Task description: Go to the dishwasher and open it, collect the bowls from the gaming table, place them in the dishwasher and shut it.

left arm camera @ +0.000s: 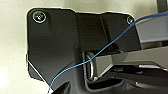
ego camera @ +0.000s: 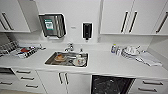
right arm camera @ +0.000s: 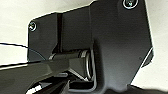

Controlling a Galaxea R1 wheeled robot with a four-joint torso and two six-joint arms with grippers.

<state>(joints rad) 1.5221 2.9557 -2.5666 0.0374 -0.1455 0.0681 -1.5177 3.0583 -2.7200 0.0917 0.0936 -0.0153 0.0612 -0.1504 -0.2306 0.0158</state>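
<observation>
the dishwasher [ego camera: 110, 85] lies nearest, its dark interior showing as an open gap under the front edge of the white countertop [ego camera: 105, 65], between the white cabinet doors [ego camera: 63, 81] and a stack of drawers [ego camera: 150, 86] toward the right end. to the left of it, a steel sink [ego camera: 67, 59] is set into the countertop and holds some dishes. a tap [ego camera: 69, 47] stands at the sink's back edge. stacked plates [ego camera: 130, 52] sit near the countertop's back right corner, a rack of clutter [ego camera: 23, 51] near its left end. on the wall hang a paper towel dispenser [ego camera: 52, 25] and a dark soap dispenser [ego camera: 87, 30]. whether either gripper's jaws are open, i cannot tell.
</observation>
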